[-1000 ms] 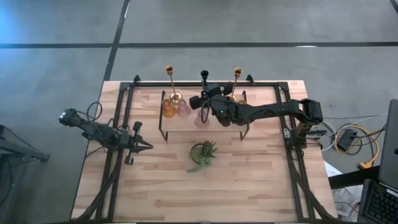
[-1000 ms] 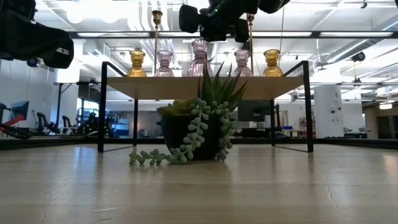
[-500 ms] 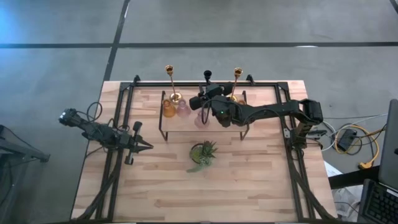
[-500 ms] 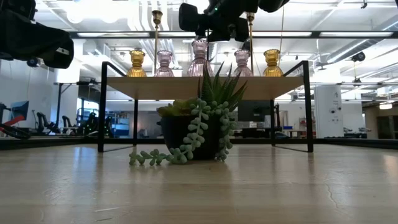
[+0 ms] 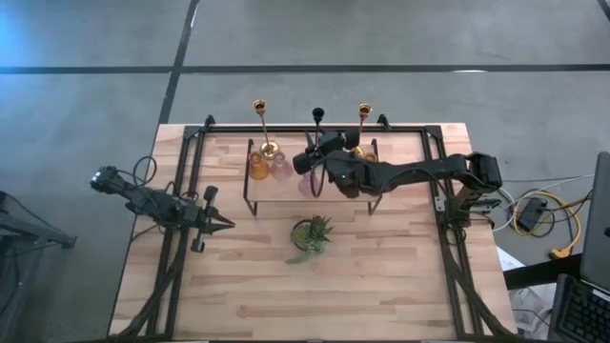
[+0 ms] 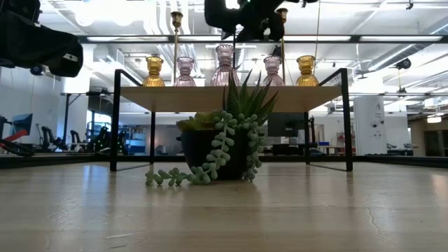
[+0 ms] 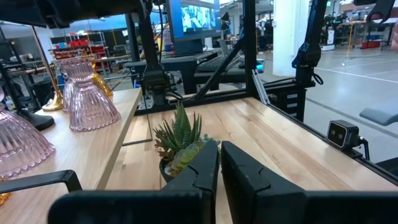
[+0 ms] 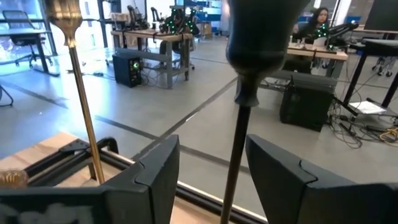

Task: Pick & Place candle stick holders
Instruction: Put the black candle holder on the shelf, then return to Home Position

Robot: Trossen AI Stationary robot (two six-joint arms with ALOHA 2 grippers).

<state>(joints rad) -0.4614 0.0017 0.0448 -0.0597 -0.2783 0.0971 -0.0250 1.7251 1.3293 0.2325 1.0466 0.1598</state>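
A black candle stick holder (image 8: 238, 130) stands upright on the wooden shelf (image 6: 210, 98); its top (image 5: 317, 114) shows past my right gripper (image 8: 211, 180). That gripper is open and level, pointing toward the far edge, with one finger on either side of the black stem and not touching it. Two gold stick holders (image 5: 259, 110) (image 5: 363, 111) stand on the shelf beside it. Amber (image 6: 154, 71) and pink (image 6: 224, 66) glass holders sit along the shelf too. My left gripper (image 5: 224, 225) waits shut over the table's left side.
A small potted green plant (image 5: 312, 236) sits on the table just in front of the shelf. The shelf's black metal legs (image 6: 114, 119) stand on the table. A black frame (image 5: 181, 191) runs along the table's left, right and far sides. Bare wood lies toward the near edge.
My right gripper has opened and let go of the black candle stick holder, which stays upright on the shelf. In the low view the gripper sits slightly higher than before.
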